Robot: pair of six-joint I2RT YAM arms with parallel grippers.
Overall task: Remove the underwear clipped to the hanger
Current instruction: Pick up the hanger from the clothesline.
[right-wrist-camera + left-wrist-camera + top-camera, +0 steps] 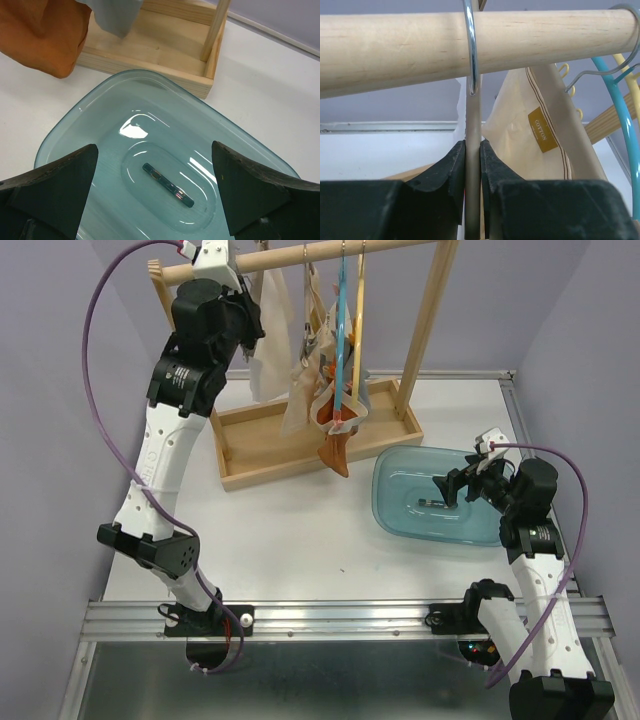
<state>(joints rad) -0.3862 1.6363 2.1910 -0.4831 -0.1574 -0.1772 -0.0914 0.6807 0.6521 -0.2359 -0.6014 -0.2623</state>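
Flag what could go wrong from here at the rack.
1. The left gripper pinches the hanger just under its hook, not the underwear; a pull could lift the hook off the rod, cloth and all.
2. The blue hanger hangs close by and could snag.
3. The right gripper sits open over the tub, likely too far to steady anything.

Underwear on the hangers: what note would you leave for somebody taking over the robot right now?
Left gripper: jaws shut on the beige hanger, just under its metal hook on the wooden rod.
Right gripper: jaws open, hovering over the blue tub.
Underwear: all hanging from the rod, none in the tub.
Done: hanger grasped, nothing more.
Left: unclip every piece.
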